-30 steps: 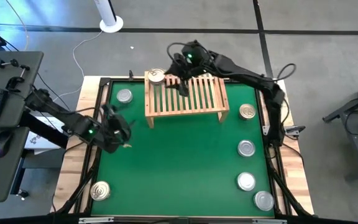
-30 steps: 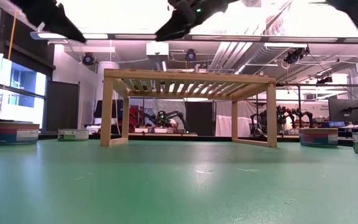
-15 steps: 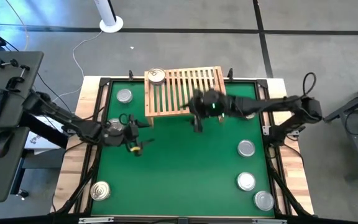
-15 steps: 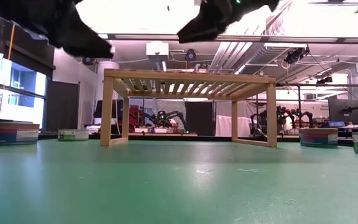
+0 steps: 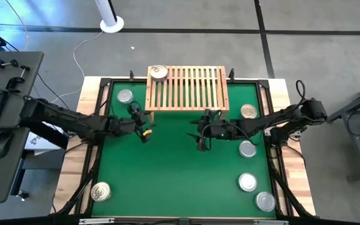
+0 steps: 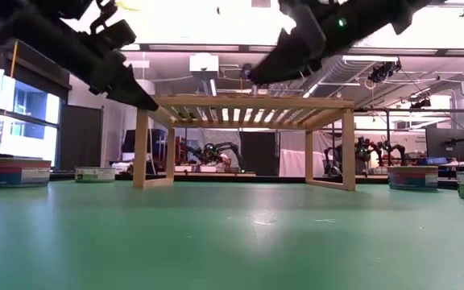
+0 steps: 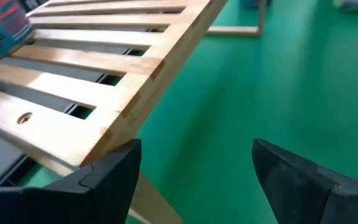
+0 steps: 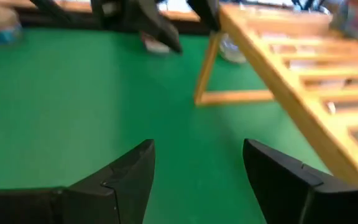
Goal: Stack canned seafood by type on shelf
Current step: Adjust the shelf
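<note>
Green matting [image 5: 167,175] covers the tabletop, with the shelf [image 5: 186,87] set at upper centre of the high view and one gold-topped tin [image 5: 159,72] placed on its upper-left corner. Seven more tins are spread around: two [image 5: 125,96] left of the shelf, one [image 5: 101,191] at lower left, and four down the right edge [image 5: 249,112] [image 5: 247,149] [image 5: 247,182] [image 5: 265,200]. Both end effectors are held open and empty in front of the shelf, the left end effector [image 5: 144,124] by its left leg, the right end effector [image 5: 202,132] below its front rail.
</note>
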Controlling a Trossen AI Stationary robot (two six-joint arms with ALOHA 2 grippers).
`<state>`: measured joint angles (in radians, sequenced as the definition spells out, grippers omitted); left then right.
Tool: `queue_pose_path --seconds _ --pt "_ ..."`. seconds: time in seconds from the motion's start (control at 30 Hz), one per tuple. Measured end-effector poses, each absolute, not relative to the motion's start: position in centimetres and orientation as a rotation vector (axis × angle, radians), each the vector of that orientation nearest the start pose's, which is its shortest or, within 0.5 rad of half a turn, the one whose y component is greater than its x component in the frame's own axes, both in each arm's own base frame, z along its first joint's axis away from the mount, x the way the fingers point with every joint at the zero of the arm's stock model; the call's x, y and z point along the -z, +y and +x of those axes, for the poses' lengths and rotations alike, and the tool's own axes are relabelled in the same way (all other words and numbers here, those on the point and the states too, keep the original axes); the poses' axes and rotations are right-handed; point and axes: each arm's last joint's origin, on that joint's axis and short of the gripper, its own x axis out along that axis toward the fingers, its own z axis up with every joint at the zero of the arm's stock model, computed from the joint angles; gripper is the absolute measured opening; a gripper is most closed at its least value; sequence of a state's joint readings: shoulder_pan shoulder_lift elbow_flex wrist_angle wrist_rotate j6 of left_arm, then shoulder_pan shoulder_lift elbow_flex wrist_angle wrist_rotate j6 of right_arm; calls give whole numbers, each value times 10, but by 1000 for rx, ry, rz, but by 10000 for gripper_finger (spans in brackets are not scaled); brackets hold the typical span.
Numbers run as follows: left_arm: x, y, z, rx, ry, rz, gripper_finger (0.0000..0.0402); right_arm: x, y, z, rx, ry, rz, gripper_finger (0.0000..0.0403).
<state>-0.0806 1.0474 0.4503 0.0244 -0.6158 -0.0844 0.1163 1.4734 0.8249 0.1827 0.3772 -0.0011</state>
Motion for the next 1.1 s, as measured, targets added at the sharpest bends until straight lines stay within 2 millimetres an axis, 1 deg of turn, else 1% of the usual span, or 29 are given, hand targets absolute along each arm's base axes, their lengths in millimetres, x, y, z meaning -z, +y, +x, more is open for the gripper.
queue_pose_path --seconds 0.2,0.33,0.4,0.53,0.67,0.8,0.97,1.1 --pt "-193 11 203 -539 539 105 293 -206 3 302 338 529 -74 238" --pt "-193 11 203 -537 542 105 293 -203 -17 299 402 536 -85 238" --pt "-193 11 203 -540 542 108 293 -203 -23 298 400 542 -85 238" --pt "-193 11 202 -545 543 114 293 -203 -30 299 366 534 -70 238" --pt "-193 7 202 -528 543 102 293 -205 -23 299 319 526 -88 238" --pt "-192 -3 202 -480 543 101 293 -211 -5 295 270 515 -93 239" --pt "-192 -15 201 -450 539 120 293 -229 18 285 192 448 -60 239" --pt "-192 -23 200 -425 532 136 293 -245 37 273 134 404 -26 239"
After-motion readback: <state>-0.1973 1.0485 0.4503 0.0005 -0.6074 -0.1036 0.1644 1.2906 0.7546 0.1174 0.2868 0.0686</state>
